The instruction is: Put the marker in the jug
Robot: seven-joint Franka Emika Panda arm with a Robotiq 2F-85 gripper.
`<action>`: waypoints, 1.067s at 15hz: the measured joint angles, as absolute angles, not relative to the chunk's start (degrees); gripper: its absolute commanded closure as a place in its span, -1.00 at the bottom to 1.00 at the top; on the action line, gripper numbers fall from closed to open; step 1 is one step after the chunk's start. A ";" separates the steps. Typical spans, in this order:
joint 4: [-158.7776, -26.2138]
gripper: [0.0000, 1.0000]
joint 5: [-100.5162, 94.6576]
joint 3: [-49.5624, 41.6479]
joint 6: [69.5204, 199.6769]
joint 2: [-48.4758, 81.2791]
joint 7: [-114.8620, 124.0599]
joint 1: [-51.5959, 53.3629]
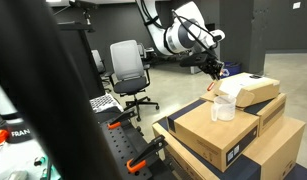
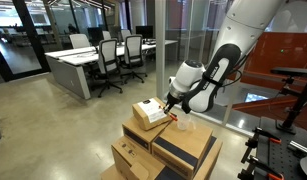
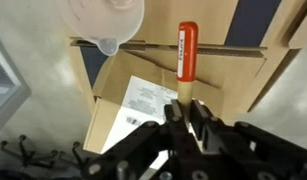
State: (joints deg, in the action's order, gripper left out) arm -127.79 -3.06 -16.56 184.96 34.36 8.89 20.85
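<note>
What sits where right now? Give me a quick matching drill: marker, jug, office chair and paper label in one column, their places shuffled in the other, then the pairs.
Things:
1. marker
2. jug
3. office chair
4. paper label

Places:
A. on the floor, beyond the cardboard boxes
B. lying flat on a box top
C. clamped in the gripper, above the boxes
D. standing on top of a box

Pairs: 1-C, 2-D, 3-A, 4-B
</note>
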 measured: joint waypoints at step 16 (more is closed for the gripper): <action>-132.29 0.92 0.75 -16.55 189.38 32.30 8.53 17.66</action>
